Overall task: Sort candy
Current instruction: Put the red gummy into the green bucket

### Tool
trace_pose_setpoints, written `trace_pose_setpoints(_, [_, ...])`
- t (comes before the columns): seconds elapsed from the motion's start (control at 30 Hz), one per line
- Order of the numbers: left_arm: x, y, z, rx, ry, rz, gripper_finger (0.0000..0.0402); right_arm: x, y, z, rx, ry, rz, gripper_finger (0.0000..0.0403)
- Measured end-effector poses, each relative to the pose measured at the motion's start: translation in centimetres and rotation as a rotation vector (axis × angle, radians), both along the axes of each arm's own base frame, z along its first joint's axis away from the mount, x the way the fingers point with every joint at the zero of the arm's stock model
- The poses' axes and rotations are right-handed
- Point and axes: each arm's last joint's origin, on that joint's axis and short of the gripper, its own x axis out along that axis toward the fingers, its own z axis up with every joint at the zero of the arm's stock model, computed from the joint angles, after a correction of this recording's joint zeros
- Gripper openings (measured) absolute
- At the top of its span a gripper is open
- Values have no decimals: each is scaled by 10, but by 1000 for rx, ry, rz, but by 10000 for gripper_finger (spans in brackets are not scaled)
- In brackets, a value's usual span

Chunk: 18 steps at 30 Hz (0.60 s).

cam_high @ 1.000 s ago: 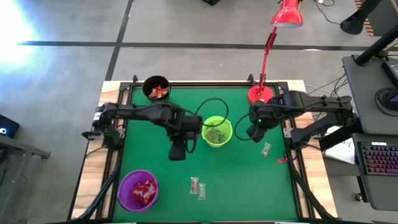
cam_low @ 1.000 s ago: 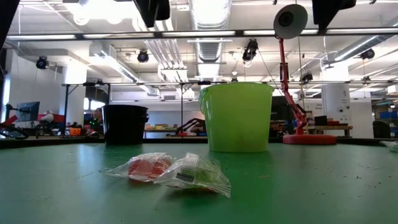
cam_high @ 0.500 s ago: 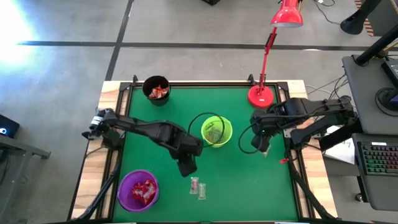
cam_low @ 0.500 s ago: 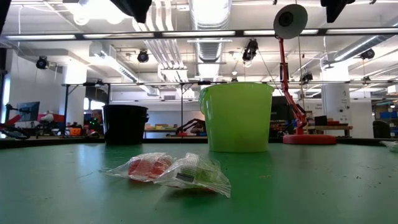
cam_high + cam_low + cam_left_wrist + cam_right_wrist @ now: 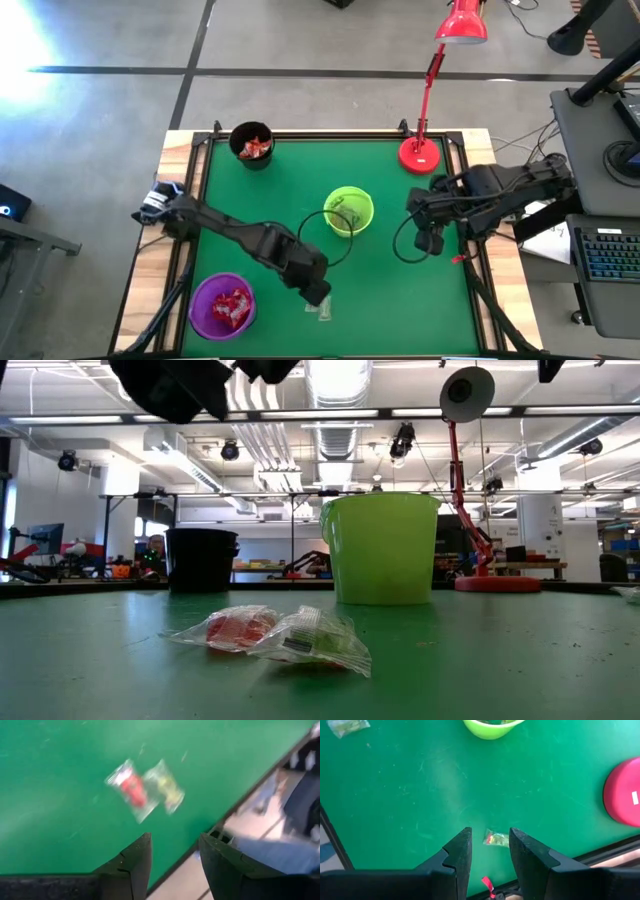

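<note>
two candies (image 5: 275,637) lie side by side, long axes parallel — both pincers (image 5: 172,855) (image 5: 490,847) open, empty.

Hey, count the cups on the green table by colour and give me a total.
Round purple plastic cup: 1
Round lime-green plastic cup: 1
Round black plastic cup: 1
Total: 3 cups

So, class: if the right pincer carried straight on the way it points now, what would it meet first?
Most likely the small wrapped candy on the green table, seen just beyond the open right pincer. Depth is uncertain, so it may touch bare mat beside it.
</note>
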Motion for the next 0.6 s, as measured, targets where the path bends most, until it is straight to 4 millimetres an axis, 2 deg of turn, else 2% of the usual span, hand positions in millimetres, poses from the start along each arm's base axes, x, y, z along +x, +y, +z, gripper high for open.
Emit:
trace_pose_setpoints(0.13, [3,-13,-14,15,-86,73,148,-1,3,0,1,-3,17,121])
trace_pose_setpoints(0.3, [4,-21,-43,152,-32,127,148,-3,6,1,2,-4,29,121])
trace_pose_setpoints(0.6, [31,-38,-72,125,107,142,149,-4,9,0,1,-1,42,121])
